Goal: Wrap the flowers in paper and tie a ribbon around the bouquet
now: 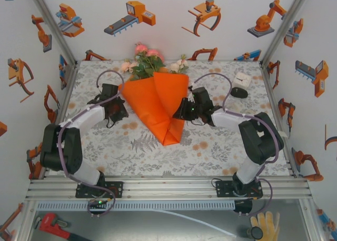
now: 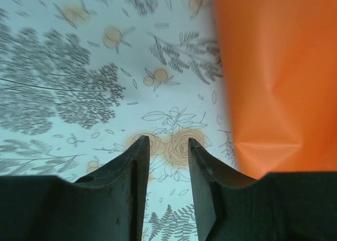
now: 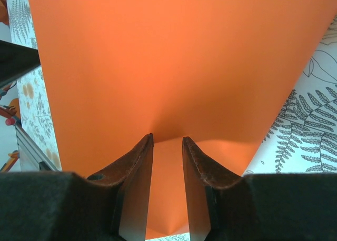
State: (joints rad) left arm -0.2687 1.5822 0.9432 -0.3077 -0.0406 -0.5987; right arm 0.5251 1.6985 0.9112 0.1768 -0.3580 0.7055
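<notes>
- Desk (image 1: 226,146): grey-and-orange floral cloth, with an aluminium rail (image 1: 168,184) along the near edge.
- Walls (image 1: 168,36): white, with orange robot-arm stickers.
- Paper (image 1: 158,101): mid-desk, folded into a cone around the flowers (image 1: 147,62), blooms toward the back wall.
- Left gripper (image 2: 167,141): jaws spread and empty, over the cloth beside the paper.
- Right gripper (image 3: 167,138): jaws spread, tips at the paper.
</notes>
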